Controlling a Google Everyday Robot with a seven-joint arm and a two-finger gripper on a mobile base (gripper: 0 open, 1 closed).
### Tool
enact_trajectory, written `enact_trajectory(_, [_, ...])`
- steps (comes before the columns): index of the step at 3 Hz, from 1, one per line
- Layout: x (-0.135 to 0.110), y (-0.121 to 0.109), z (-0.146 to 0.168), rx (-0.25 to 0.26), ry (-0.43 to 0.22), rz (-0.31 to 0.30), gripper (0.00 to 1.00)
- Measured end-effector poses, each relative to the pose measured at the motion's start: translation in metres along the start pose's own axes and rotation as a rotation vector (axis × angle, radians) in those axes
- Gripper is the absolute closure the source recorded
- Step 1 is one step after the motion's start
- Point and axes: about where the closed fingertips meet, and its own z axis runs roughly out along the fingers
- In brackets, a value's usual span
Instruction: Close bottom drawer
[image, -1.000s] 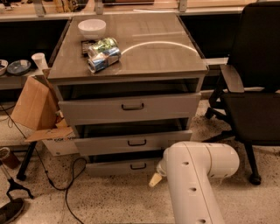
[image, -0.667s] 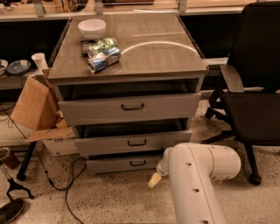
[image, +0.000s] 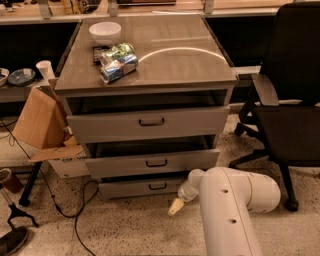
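Observation:
The bottom drawer is the lowest of three grey wood-grain drawers in the cabinet, with a small dark bar handle. Its front stands slightly out from the cabinet body, as do the two drawers above it. My gripper is low near the floor, just right of and below the bottom drawer's front, at its right end. It touches nothing that I can see. My white arm fills the lower right of the view.
A white bowl and some drink cans lie on the cabinet top. A black office chair stands close on the right. A cardboard box and a cable are on the left floor.
My arm's bulk has shifted slightly to the right. The gripper stays at about the same spot by the bottom drawer. The drawers have not moved.

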Motion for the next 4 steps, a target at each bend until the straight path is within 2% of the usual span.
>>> enact_trajectory(3, [-0.024, 0.0, -0.006, 0.029, -0.049, -0.03, 0.0])
enact_trajectory(4, [-0.024, 0.0, -0.006, 0.029, -0.049, -0.03, 0.0])
